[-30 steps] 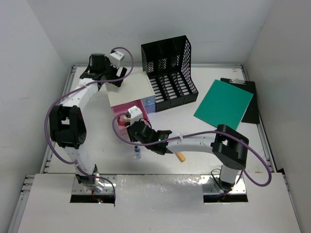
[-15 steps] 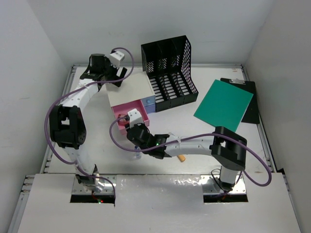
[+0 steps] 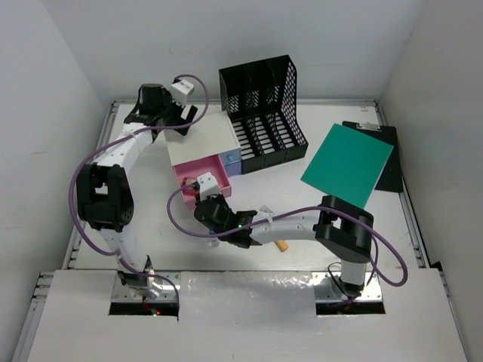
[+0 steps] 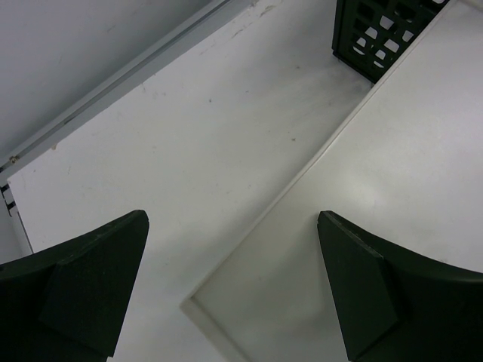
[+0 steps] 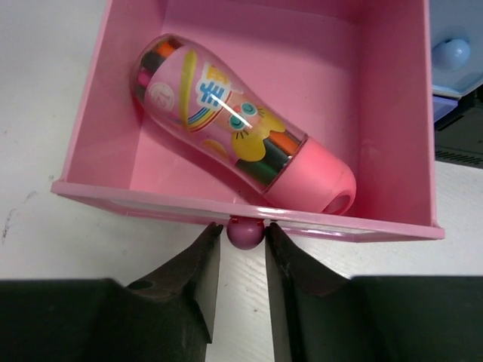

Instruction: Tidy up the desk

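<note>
The white worktop (image 3: 162, 234) is lying beneath both arms, carrying the drawer box (image 3: 202, 139) toward its far left. The box's pink drawer (image 5: 249, 45) is standing open, with a pink marker tube (image 5: 241, 124) lying inside. The right fingers (image 5: 200, 286) have just been narrowing and are now pinching the drawer knob (image 5: 245, 232), probably readying to push it shut. The left fingers (image 4: 83, 279) are hanging wide over the box top.
</note>
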`<action>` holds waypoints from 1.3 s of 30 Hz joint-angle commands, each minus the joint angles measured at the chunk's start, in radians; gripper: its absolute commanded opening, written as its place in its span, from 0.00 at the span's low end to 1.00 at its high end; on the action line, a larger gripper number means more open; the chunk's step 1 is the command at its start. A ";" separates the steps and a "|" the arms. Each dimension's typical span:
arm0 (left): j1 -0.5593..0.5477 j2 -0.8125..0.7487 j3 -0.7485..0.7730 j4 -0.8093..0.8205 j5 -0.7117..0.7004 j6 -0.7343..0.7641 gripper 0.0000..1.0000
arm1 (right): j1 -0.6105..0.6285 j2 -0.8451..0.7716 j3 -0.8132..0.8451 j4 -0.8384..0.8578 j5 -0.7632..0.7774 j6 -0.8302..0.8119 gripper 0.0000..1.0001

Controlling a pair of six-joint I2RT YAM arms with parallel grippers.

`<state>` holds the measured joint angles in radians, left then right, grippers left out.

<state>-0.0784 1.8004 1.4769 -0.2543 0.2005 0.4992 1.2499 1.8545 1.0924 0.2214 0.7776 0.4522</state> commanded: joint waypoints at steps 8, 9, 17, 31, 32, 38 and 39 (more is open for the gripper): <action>0.005 -0.041 -0.039 -0.017 0.063 0.039 0.93 | -0.009 -0.023 -0.017 0.240 0.052 -0.075 0.03; 0.005 -0.042 -0.053 -0.016 0.069 0.039 0.93 | -0.017 -0.023 -0.011 0.240 0.042 -0.081 0.01; 0.005 -0.047 -0.090 -0.046 0.119 0.024 0.90 | -0.064 -0.008 -0.022 0.311 -0.020 -0.101 0.00; 0.005 -0.041 -0.155 -0.054 0.140 -0.037 0.82 | -0.136 0.112 0.029 0.599 -0.083 -0.201 0.00; 0.005 -0.044 -0.159 -0.051 0.142 -0.037 0.82 | -0.153 0.130 0.040 0.599 -0.095 -0.201 0.00; 0.005 -0.050 -0.164 -0.053 0.148 -0.037 0.82 | -0.207 0.178 0.106 0.595 -0.120 -0.216 0.00; 0.005 -0.052 -0.165 -0.051 0.148 -0.037 0.82 | -0.211 0.193 0.115 0.595 -0.121 -0.224 0.00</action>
<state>-0.0776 1.7458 1.3582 -0.1913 0.3511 0.4549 1.0695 2.0388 1.1450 0.7254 0.6411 0.2546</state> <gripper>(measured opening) 0.821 0.101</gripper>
